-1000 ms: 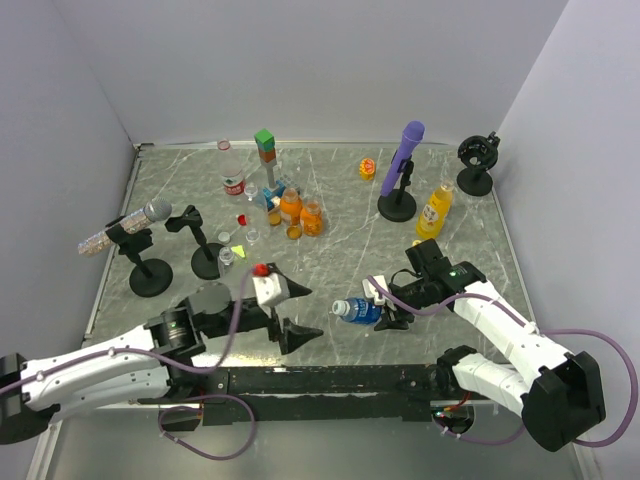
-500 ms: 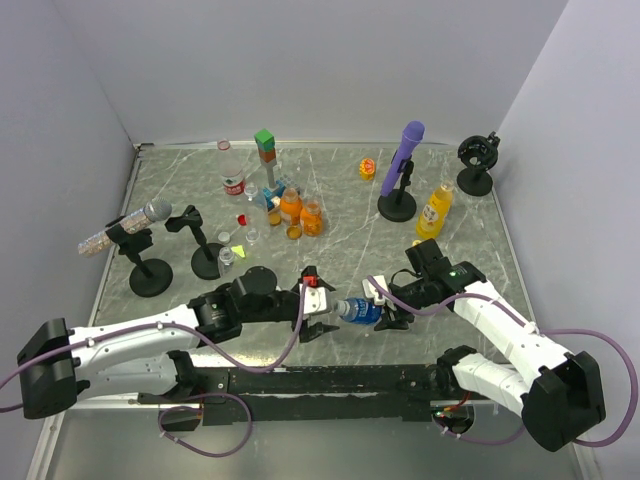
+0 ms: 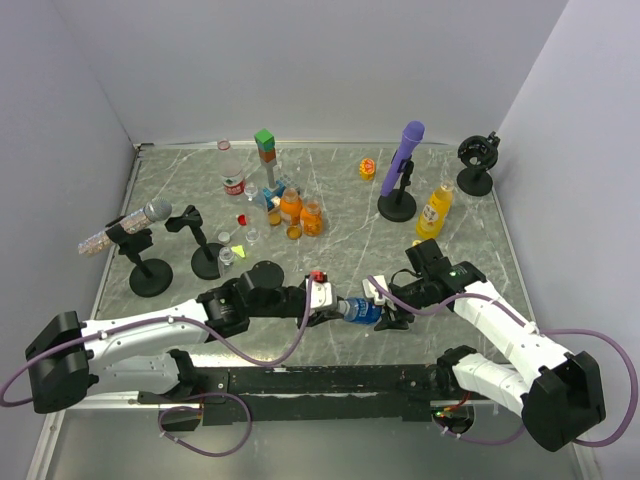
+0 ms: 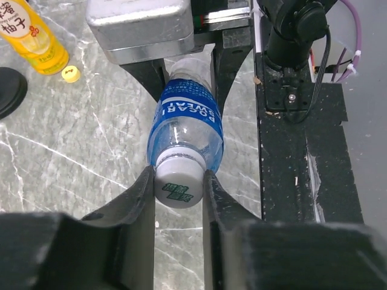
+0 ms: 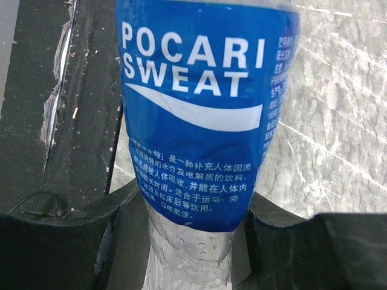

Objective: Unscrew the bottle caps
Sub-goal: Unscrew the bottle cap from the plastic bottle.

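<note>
Left claw (image 4: 177, 181): closed on the white cap (image 4: 177, 186), one finger pressed to each side of it.
What has changed: a second ago this claw stood wide open, well to the left of the bottle. It has since swung in to the bottle's neck and clamped shut.
White cap: still screwed on, pointing toward the left claw.
Bottle (image 4: 187, 130): squat and blue-labelled, held on its side between the two claws, close to the table's near edge and right of its middle. Whether it touches the table (image 3: 350, 235) I cannot tell.
Right claw (image 5: 192, 223): gripping the bottle's clear lower body just below the label, as before.
What it means: both ends now look secured, so the twist can probably begin. The cap is not yet off.
Farther out: a yellow juice bottle (image 4: 30, 36) with a loose yellow cap (image 4: 71, 74) beside it, toward the right edge. More bottles cluster toward the far left corner.
</note>
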`<state>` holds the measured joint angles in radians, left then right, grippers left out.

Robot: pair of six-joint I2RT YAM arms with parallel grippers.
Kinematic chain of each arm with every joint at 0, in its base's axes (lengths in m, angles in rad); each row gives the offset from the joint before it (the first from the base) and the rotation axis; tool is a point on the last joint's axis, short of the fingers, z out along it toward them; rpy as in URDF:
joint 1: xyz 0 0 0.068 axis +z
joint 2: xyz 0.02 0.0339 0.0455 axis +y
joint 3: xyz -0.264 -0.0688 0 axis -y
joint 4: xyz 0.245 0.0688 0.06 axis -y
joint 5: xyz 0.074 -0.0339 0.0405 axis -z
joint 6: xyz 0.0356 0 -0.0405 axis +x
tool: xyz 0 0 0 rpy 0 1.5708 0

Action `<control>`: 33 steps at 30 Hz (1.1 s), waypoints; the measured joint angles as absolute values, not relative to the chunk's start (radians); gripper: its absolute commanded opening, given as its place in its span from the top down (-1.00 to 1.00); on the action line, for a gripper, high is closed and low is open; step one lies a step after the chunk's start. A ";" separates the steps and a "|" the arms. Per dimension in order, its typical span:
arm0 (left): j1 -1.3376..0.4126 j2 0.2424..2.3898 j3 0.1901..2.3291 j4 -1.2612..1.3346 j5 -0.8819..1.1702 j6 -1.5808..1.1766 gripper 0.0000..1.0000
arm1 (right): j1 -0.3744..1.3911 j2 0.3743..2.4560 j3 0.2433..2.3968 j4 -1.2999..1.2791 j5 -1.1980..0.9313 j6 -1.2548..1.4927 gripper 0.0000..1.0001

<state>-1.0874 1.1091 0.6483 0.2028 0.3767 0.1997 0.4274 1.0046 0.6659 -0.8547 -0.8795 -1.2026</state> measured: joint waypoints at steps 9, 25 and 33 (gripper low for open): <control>-1.086 1.117 0.717 0.099 0.340 0.001 0.99 | 0.427 1.005 0.666 -0.857 -0.897 -1.199 0.63; -1.070 1.123 0.842 -0.165 0.202 -0.811 -0.20 | 0.432 1.018 0.667 -0.842 -0.951 -1.195 0.63; -1.063 1.033 0.853 -0.163 0.202 -0.769 -0.59 | 0.431 1.023 0.666 -0.851 -0.888 -1.203 0.63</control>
